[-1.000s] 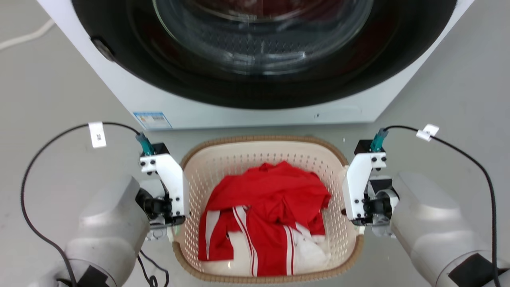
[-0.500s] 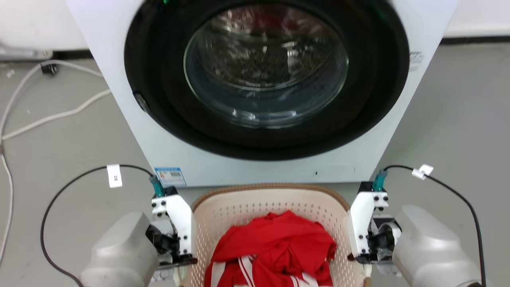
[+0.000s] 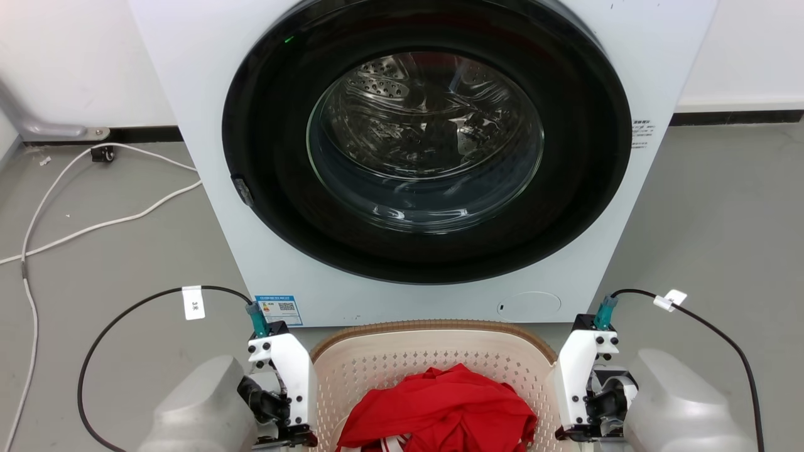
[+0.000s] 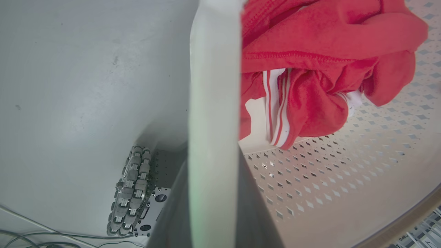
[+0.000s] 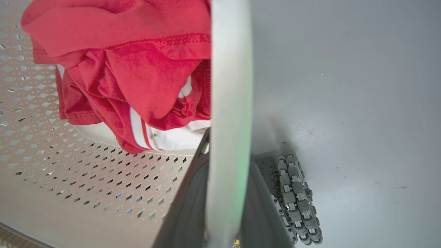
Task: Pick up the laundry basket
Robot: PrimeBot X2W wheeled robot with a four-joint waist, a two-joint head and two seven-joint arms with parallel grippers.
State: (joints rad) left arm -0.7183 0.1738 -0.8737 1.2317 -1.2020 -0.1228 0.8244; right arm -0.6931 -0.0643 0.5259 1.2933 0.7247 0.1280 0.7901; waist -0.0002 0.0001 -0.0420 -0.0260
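head view: basket (image 3: 408, 363) holding red clothes (image 3: 440, 408) sits before the washer (image 3: 207, 125). left gripper (image 4: 213, 155) and right gripper (image 5: 229, 151) each pinch a white handle (image 4: 213, 86). grasp judged complete; clearance off the grey floor (image 3: 100, 270) unconfirmed. white wall (image 3: 75, 63) behind; loose cable (image 3: 125, 218).

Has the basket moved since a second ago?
Probably yes, upward: the far rim of the laundry basket now overlaps the bottom edge of the washer, where floor showed between them before. Head camera shifted too, so uncertain.
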